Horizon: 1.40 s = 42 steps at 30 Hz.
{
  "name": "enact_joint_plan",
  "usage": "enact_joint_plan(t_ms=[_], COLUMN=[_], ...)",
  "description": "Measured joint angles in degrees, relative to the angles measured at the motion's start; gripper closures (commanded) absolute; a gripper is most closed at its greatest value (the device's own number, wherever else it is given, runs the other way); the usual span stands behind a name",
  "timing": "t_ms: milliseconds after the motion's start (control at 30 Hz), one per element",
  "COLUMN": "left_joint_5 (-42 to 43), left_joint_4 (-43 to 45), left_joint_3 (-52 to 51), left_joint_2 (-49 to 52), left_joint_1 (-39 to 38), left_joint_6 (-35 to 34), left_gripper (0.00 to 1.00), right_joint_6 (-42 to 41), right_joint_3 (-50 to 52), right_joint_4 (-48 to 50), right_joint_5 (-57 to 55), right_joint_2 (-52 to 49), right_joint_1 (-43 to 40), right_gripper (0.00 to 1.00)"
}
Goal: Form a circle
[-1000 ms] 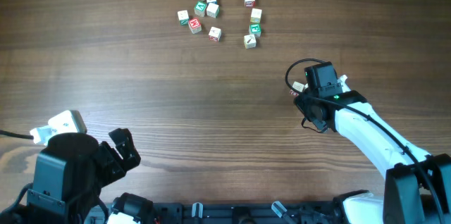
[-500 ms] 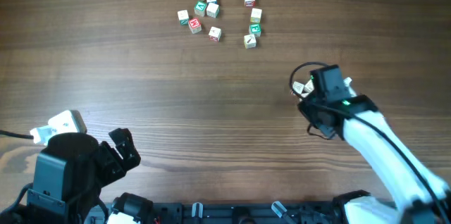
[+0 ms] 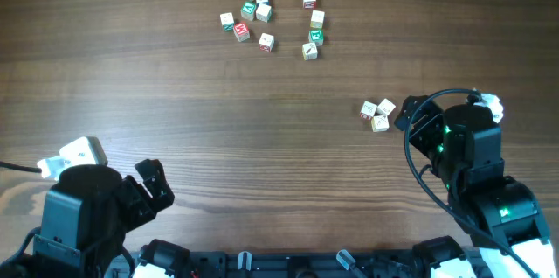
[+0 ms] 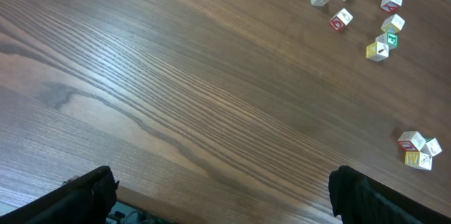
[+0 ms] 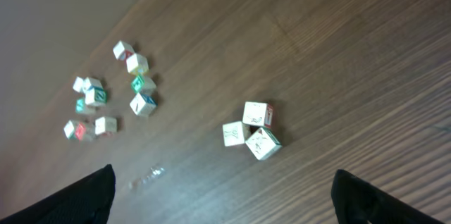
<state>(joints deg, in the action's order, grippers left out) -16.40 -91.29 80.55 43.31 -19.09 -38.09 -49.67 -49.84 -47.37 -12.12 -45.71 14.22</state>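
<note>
Fingers on the right gripper point(image 5: 222, 175) stand wide apart with nothing between them. In the wrist view they frame bare wood, and a trio of cubes point(image 5: 252, 131) lies just ahead of them, the three touching one another and unheld. Fingers on the left gripper point(image 4: 220, 178) are spread wide too and hold nothing. That arm sits at the near left edge of the table point(image 3: 175, 103), well apart from every cube.

From overhead I see the main group of cubes point(image 3: 248, 11) at the far side of the table. It is a loose clump on the left, with a short column point(image 3: 314, 26) to its right and a gap between them. It is not a closed ring. The trio lies well apart from it, near the right gripper.

I judge the task partway done, and the step in hand is drawing the right arm back from the trio. The next move calls for taking the empty right gripper back towards the near edge, leaving the trio in place. With cubes this tiny and jaws this wide, I would line up carefully for any later grasp.
</note>
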Motion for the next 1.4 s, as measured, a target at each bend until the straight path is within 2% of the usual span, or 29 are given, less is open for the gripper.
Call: enact_joint_plan(t_ms=[433, 600, 733, 833, 933, 1067, 1167, 1400], left_joint_5=[0.02, 0.02, 0.02, 0.02, 0.00, 0.02, 0.00, 0.00], left_joint_4=[0.00, 0.00, 0.02, -0.02, 0.02, 0.04, 0.00, 0.00], left_joint_3=[0.00, 0.00, 0.00, 0.00, 0.00, 0.00, 0.00, 0.00], left_joint_2=[0.00, 0.00, 0.00, 0.00, 0.00, 0.00, 0.00, 0.00], left_joint_1=[0.00, 0.00, 0.00, 0.00, -0.02, -0.02, 0.00, 0.00], left_joint_6=[0.00, 0.02, 0.00, 0.00, 0.00, 0.02, 0.00, 0.00], left_gripper=[0.00, 0.00, 0.00, 0.00, 0.00, 0.00, 0.00, 0.00], right_joint_6=[5.95, 20.90, 33.88, 39.04, 41.31, 42.49, 42.53, 43.39], right_joint_3=[0.02, 0.15, 2.58, 8.04, 18.12, 32.06, 37.46, 48.65], right_joint_4=[-2.64, 7.78, 18.08, 20.92, 25.40, 38.14, 44.06, 44.63], right_joint_5=[-1.77, -5.53, -4.66, -2.82, -0.24, 1.86, 3.56, 6.03], right_joint_2=[-1.55, 0.13, 9.84, 19.61, 29.97, 43.47, 44.52, 44.61], right_joint_1=[0.00, 0.33, -2.91, -8.00, -12.48, -13.68, -13.68, -13.68], right_gripper=[0.00, 0.00, 0.00, 0.00, 0.00, 0.00, 0.00, 0.00])
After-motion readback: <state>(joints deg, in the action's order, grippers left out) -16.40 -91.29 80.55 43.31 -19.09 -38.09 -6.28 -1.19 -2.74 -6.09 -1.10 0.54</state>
